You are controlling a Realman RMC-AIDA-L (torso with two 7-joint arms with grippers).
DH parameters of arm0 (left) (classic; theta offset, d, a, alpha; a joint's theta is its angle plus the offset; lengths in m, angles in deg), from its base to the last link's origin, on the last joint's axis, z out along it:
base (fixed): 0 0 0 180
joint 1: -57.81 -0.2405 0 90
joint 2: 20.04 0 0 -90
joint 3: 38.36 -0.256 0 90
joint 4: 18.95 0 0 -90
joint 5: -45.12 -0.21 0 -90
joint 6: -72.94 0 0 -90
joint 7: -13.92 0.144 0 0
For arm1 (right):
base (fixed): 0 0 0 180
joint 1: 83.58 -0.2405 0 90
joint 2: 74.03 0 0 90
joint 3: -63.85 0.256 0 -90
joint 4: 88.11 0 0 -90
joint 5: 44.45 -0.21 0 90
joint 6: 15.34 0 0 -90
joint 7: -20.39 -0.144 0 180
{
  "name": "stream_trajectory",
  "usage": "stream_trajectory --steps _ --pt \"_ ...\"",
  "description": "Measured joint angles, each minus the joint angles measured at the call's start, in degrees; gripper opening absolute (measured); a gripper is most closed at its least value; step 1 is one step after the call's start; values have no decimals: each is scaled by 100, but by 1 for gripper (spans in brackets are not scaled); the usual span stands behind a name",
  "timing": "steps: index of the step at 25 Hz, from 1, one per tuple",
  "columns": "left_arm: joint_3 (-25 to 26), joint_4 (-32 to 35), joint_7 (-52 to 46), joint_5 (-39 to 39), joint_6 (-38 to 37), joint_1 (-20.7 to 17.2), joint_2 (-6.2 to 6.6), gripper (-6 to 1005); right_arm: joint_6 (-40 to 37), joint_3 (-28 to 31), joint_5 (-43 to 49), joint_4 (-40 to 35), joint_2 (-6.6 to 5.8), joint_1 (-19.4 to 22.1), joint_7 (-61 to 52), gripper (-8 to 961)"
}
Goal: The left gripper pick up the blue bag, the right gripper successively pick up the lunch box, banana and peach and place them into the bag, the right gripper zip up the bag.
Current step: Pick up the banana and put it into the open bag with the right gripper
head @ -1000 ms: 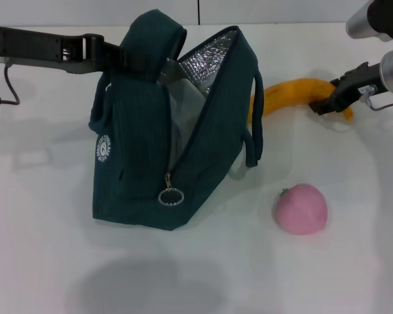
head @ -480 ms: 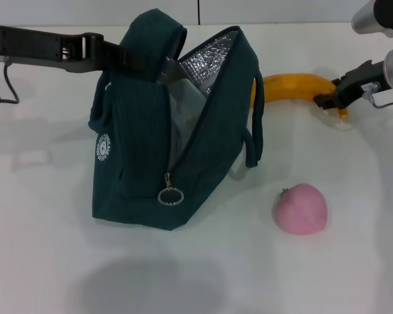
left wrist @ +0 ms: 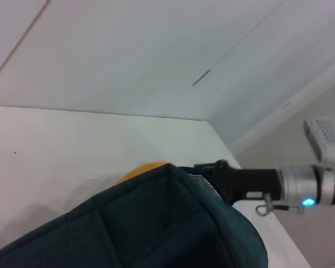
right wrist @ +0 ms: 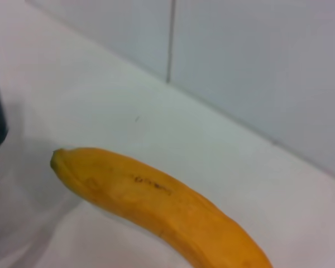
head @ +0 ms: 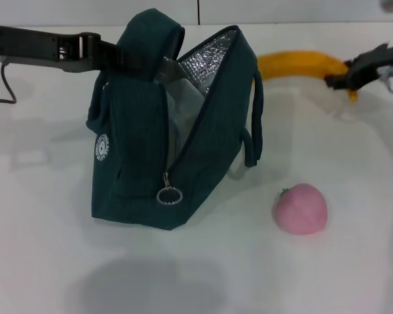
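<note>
We see the right gripper (head: 340, 80) pinching one end of the banana (head: 300, 64), near the table's (head: 46, 261) far right edge. The left gripper (head: 121, 57) pinches the blue bag's (head: 150, 150) top, holding it open mid-table, with the peach (head: 300, 208) beside it.

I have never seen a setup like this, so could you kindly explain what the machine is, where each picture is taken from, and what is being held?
This is a two-armed robot photographed by its own cameras. The head view looks down on a white table. The other two pictures come from cameras on its wrists. The left gripper reaches in from the left and holds the blue bag by its top, keeping it upright with the foil-lined mouth open. The right gripper comes in from the right, its fingers shut on one end of the banana, which the right wrist view shows up close. The peach lies on the table beside the bag, untouched.
</note>
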Motion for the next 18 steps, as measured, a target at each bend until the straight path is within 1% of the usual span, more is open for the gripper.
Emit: stream_trajectory --steps 3,5,9,10,15,18 --pt "2 1 -3 0 0 -6 8 36 -222 331 -6 -427 -5 173 -1 455" --pt "4 -11 -7 7 0 -6 14 36 -485 574 -16 -858 -1 315 -2 456" --pt "25 -14 -10 33 1 -15 17 36 -978 733 -133 -1768 13 552 -2 458" --pt "29 -14 -12 35 1 -19 17 36 -1226 735 -178 -2140 1 606 -2 458" --pt "41 -19 -27 107 1 -25 4 36 -1862 721 -199 -2911 -42 617 -2 461" --pt "43 -28 -33 138 0 -30 -13 36 -2302 663 -198 -3351 -41 513 18 463"
